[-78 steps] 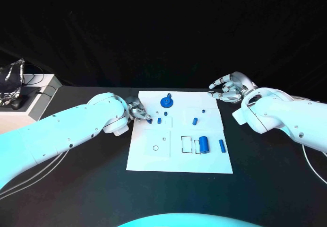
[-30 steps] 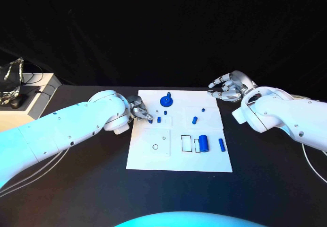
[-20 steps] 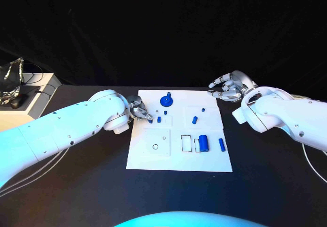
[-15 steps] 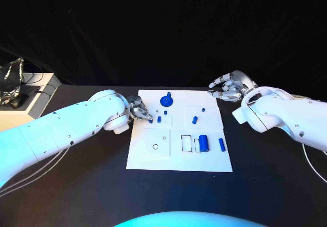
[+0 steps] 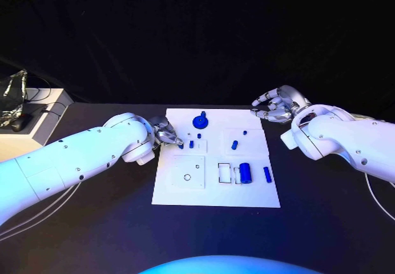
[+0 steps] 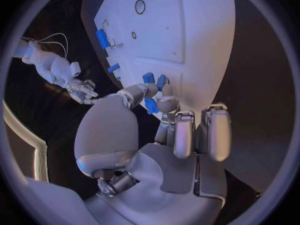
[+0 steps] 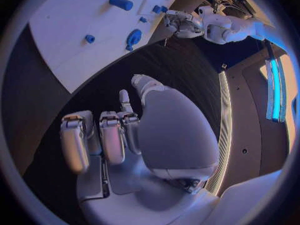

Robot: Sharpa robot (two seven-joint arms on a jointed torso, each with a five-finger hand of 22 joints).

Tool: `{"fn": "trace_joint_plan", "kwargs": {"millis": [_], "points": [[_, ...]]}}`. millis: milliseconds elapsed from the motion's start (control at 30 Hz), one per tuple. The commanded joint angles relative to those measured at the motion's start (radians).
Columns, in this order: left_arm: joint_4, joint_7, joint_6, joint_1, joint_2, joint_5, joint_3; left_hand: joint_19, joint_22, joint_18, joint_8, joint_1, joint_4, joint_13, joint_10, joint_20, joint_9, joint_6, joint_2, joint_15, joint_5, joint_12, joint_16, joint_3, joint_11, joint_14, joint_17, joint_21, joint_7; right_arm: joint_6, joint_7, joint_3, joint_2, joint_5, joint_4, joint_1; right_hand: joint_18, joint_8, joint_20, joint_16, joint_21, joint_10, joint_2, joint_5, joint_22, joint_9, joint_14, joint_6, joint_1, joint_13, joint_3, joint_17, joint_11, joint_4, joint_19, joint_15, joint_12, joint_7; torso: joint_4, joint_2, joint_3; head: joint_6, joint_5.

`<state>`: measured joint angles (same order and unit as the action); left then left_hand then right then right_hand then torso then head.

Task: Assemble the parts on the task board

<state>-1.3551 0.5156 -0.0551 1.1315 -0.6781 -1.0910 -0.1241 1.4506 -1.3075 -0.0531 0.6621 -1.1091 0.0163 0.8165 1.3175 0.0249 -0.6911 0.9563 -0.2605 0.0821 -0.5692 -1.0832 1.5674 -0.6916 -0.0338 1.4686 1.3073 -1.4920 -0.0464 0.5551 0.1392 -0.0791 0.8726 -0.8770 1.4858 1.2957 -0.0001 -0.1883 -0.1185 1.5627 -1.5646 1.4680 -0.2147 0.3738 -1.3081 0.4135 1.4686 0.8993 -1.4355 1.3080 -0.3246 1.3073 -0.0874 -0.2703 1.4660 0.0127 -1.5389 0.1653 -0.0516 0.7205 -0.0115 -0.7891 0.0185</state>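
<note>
task board (image 5: 216,188), a white plate, is seen in the middle of the head view on the black counter (image 5: 99,228). a round blue part with a stem (image 5: 201,120) is placed near its upper edge. small blue pegs (image 5: 191,144) are seen left of centre in its upper half, and two more small blue parts (image 5: 234,145) right of centre. a large blue cylinder (image 5: 245,172) and a slimmer blue pin (image 5: 267,174) are laid side by side, apart, at the middle right of the board, beside a rectangular outline.

left hand (image 5: 167,135) is placed at the board's upper left edge. in the left wrist view a small blue part (image 6: 151,105) is pinched between its thumb and fingers (image 6: 164,101), just over the board's edge, with the other fingers curled in.

right hand (image 5: 275,105) is held above the counter off the board's upper right corner, touching nothing; its fingers (image 7: 109,135) are curled inward with nothing in them.
</note>
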Motion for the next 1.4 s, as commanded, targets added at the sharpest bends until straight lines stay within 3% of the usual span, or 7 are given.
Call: {"fn": "trace_joint_plan", "kwargs": {"millis": [33,433,900,1400], "points": [[-0.018,-0.025,-0.08,-0.009,-0.012,0.007,0.002,0.008,-0.087,0.012,0.006,-0.05,-0.054,0.004,0.01,0.002,-0.002,0.013,0.04,0.004,-0.003,-0.006,0.003,-0.059,0.0,0.102,0.263,-0.003,0.005,-0.007,-0.004,0.0,0.003,-0.012,0.003,-0.001,0.0,-0.003,0.01,-0.006,-0.005,0.064,-0.002,0.006,-0.262,0.001,0.091,-0.005,0.005,0.226,-0.006,0.218,0.006,-0.001,0.104,-0.006,0.006,0.001,-0.0016,0.0,-0.0005,-0.003,-0.002],[-0.054,-0.04,-0.147,-0.027,-0.041,0.008,0.001,0.011,-0.09,0.012,0.004,-0.05,-0.054,0.021,0.021,0.002,-0.001,0.021,0.034,0.005,-0.004,-0.017,0.003,-0.067,-0.002,0.102,0.263,-0.005,0.006,-0.008,-0.002,0.0,0.005,-0.013,0.002,-0.001,0.0,-0.003,0.01,-0.006,-0.005,0.064,-0.002,0.006,-0.262,0.001,0.091,-0.005,0.005,0.226,-0.006,0.218,0.006,-0.001,0.104,-0.006,0.006,0.001,-0.0015,-0.001,0.0,-0.01,-0.001],[-0.064,-0.054,-0.189,-0.032,-0.044,0.01,0.001,0.01,-0.089,0.012,0.004,-0.05,-0.054,0.023,0.021,0.002,-0.001,0.022,0.033,0.005,-0.004,-0.018,0.003,-0.068,-0.002,0.102,0.263,-0.005,0.007,-0.008,-0.003,0.0,0.004,-0.013,0.001,-0.001,0.0,-0.003,0.01,-0.006,-0.005,0.064,-0.002,0.006,-0.262,0.001,0.091,-0.005,0.005,0.226,-0.006,0.218,0.006,-0.001,0.104,-0.006,0.006,0.001,0.0003,0.0,-0.0001,-0.007,0.0],[-0.046,-0.057,-0.176,-0.033,-0.029,0.016,0.001,0.01,-0.089,0.012,0.003,-0.05,-0.054,0.022,0.022,0.001,0.0,0.023,0.031,0.006,-0.003,-0.017,0.003,-0.07,-0.002,0.102,0.263,-0.004,0.007,-0.008,-0.003,0.0,0.003,-0.014,0.0,-0.002,0.001,-0.006,0.01,-0.006,-0.004,0.064,-0.004,0.008,-0.261,0.002,0.091,-0.007,0.01,0.226,-0.012,0.22,0.006,-0.001,0.104,-0.006,0.005,0.001,-0.0004,0.0,-0.0002,-0.01,-0.001]]}}
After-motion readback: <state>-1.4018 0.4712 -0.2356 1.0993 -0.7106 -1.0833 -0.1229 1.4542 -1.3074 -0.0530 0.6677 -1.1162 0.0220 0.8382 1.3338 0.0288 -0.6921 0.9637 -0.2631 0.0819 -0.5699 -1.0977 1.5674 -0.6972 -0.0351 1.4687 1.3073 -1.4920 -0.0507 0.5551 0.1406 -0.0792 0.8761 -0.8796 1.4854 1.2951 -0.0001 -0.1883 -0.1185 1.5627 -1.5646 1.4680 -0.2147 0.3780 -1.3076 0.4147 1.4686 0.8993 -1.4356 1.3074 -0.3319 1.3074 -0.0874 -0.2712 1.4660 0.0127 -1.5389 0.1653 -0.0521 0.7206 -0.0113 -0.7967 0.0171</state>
